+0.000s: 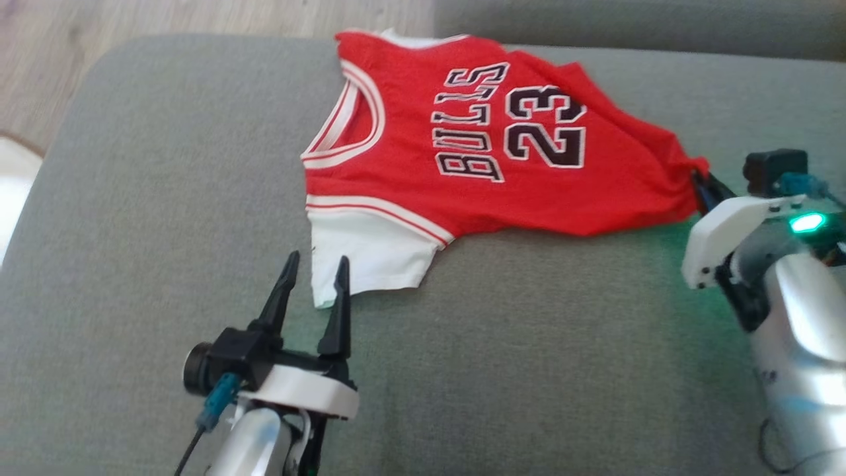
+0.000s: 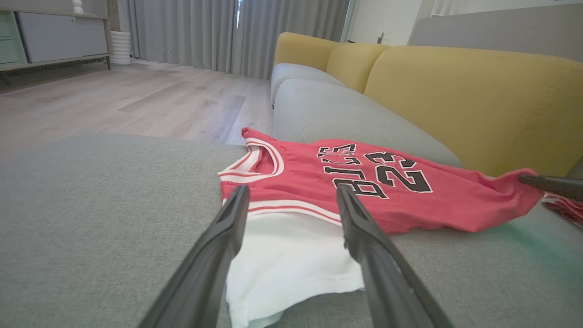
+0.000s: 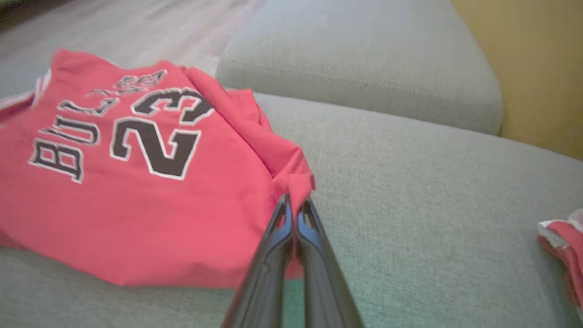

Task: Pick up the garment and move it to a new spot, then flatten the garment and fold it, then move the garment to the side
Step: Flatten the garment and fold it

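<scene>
Head view. A grey coarse-woven sofa seat [image 1: 132, 231] carries the work; its broad, slightly yielding top suits the spreading of cloth. Toward its far middle lies the red sleeveless basketball jersey [image 1: 462, 198], a thin soft knit with white-trimmed neck and armholes and black lettering. It lies mostly flat, lettering up, neck toward the robot's left. Its hem is drawn into a taut point at the robot's right, where the right hand [image 1: 702, 185] is clenched on that corner, probably to pull out wrinkles. A white fabric panel [image 1: 370, 258], smooth and limp, protrudes from beneath the near armhole. The left hand [image 1: 316, 264] is released, its two long dark fingers spread at the panel's near edge, apparently lined up to take it; contact cannot be told. Right wrist view: a small red-and-white cloth [image 3: 562, 241] lies well apart.
</scene>
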You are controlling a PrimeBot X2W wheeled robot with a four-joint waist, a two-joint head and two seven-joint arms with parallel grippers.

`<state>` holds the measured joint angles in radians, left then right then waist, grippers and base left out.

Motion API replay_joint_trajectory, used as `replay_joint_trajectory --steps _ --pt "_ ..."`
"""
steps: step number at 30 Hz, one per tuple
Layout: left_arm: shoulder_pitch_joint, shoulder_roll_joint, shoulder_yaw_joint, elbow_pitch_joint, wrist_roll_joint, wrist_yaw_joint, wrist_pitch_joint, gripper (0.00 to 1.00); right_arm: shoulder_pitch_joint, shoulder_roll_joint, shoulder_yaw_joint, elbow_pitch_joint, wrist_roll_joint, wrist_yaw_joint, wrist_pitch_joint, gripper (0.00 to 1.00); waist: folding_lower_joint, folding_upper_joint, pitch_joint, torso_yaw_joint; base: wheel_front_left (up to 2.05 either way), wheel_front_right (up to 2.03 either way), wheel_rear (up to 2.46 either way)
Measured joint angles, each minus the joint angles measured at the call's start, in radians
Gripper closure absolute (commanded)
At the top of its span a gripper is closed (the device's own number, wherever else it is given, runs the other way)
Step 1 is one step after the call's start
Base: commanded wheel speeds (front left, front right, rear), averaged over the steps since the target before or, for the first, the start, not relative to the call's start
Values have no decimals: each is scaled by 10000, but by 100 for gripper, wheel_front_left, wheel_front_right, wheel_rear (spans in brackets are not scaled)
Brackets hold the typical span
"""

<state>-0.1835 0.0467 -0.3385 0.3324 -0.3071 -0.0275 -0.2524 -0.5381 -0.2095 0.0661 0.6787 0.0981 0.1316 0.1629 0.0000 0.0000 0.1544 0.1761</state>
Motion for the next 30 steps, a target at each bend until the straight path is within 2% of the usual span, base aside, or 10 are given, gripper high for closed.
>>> replay_joint_trajectory --steps 4,8,9,10,15,20,25,30 --pt "-307 -2 -257 4 -27 -36 0 0 -709 -431 -192 1126 -579 0 238 100 0 0 344 286 0 0 0" --pt "-685 -2 -322 15 -29 -36 0 0 -1561 -554 -441 2255 -1202 0 341 100 1 0 684 521 0 0 0" --pt "-739 -2 -336 25 -31 -35 0 0 -1728 -566 -481 2541 -1352 0 418 88 2 0 754 568 0 0 0" --pt "-780 -4 -341 33 -44 -35 0 0 -1853 -575 -477 2823 -1503 0 499 2 2 0 810 608 0 0 0" --pt "-802 -4 -305 75 -119 -19 0 0 -2292 -589 -370 3638 -1864 0 518 0 0 0 912 526 0 0 0" --pt "-842 -4 -134 84 -119 -19 0 0 -2713 -529 -360 3737 -1829 0 -460 0 0 0 836 164 0 0 0" --pt "-845 -8 270 77 -115 -17 0 0 -2746 -364 -474 3078 -1175 0 -2098 0 0 0 603 -279 0 0 0" --pt "-809 -12 619 4 -69 -21 0 0 -2476 50 -709 1732 -178 0 -3528 0 -1 0 233 -705 0 0 0"
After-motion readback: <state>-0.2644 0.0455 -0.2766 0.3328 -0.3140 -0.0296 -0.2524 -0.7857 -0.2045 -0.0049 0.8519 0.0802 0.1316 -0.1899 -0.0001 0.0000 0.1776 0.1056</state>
